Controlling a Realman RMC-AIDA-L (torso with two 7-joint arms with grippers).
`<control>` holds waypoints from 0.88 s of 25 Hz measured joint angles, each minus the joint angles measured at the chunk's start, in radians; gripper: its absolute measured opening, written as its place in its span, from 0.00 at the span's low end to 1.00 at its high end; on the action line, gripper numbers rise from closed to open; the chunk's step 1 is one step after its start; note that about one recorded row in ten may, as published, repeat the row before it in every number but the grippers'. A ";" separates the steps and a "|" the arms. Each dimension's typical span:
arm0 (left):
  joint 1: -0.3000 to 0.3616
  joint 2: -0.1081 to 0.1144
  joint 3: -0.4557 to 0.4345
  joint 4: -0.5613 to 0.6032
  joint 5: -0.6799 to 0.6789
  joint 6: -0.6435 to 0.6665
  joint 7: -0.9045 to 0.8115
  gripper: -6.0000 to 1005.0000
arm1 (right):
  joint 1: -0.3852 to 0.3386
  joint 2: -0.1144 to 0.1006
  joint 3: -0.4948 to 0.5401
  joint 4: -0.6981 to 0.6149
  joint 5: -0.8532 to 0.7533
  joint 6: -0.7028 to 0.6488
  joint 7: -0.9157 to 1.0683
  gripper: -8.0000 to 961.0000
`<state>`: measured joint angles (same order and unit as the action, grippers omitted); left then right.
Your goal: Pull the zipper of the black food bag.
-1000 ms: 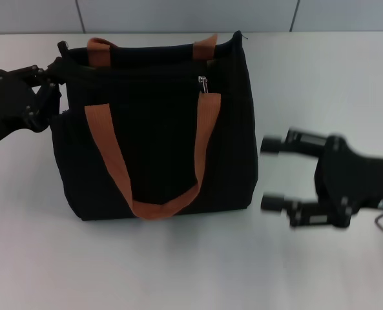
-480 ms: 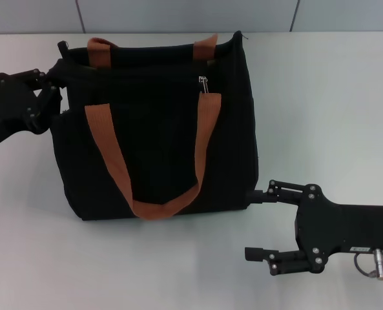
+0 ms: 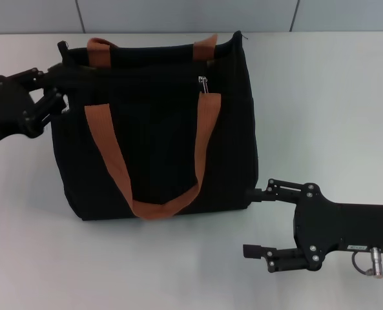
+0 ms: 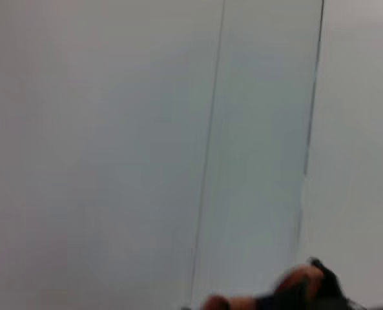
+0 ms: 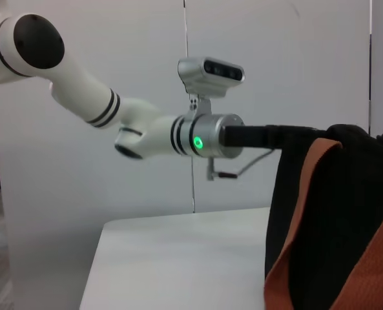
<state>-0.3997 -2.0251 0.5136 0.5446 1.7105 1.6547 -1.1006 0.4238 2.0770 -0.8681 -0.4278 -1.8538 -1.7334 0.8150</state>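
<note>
Right gripper (image 3: pixel 254 223) sits open and empty on the near right of the table (image 3: pixel 320 97), its far finger tip just beside the near right corner of the black food bag (image 3: pixel 159 129). From it the zipper (image 3: pixel 203 84) lies far and to the left, its line running left to right along the bag's top; the left arm looks nearer to it, with bare tabletop around. Left gripper (image 3: pixel 52 90) is at the bag's far left top corner; whether it is gripping I cannot tell.

Left wrist view shows only wall and a blurred scrap of bag.

Right wrist view shows the bag's side and the left arm reaching its top edge.
</note>
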 joint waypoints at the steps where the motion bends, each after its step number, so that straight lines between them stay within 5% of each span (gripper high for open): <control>1: 0.003 0.008 0.003 0.036 0.022 0.012 -0.047 0.25 | 0.000 0.000 0.000 0.000 0.000 0.000 0.000 0.85; 3: 0.007 0.051 0.007 0.153 0.106 0.065 -0.196 0.34 | 0.001 0.000 -0.003 0.000 0.000 0.012 0.003 0.85; 4: 0.007 0.051 0.007 0.153 0.106 0.065 -0.196 0.36 | 0.001 0.000 -0.003 0.000 0.000 0.012 0.003 0.85; 7: 0.006 0.096 0.006 0.231 0.166 0.134 -0.306 0.41 | 0.003 0.001 -0.003 0.001 0.001 0.024 0.004 0.85; 8: 0.004 0.126 -0.007 0.252 0.171 0.198 -0.345 0.43 | 0.006 0.001 -0.003 0.003 0.002 0.029 0.006 0.85; 11: 0.003 0.140 -0.028 0.250 0.136 0.266 -0.346 0.48 | 0.009 0.001 -0.003 0.006 0.004 0.033 0.006 0.85; 14: 0.006 0.128 -0.020 0.240 0.069 0.345 -0.316 0.54 | 0.012 0.002 0.000 0.011 0.006 0.036 0.006 0.85; 18: 0.013 0.068 0.121 0.182 0.048 0.355 -0.161 0.66 | 0.013 0.003 0.004 0.015 0.007 0.050 0.003 0.85; 22: 0.015 0.043 0.207 0.140 0.047 0.356 -0.084 0.80 | 0.016 0.003 0.002 0.022 0.007 0.063 -0.001 0.85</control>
<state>-0.3849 -1.9820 0.7205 0.6844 1.7573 2.0108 -1.1850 0.4400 2.0800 -0.8661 -0.4059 -1.8468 -1.6708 0.8138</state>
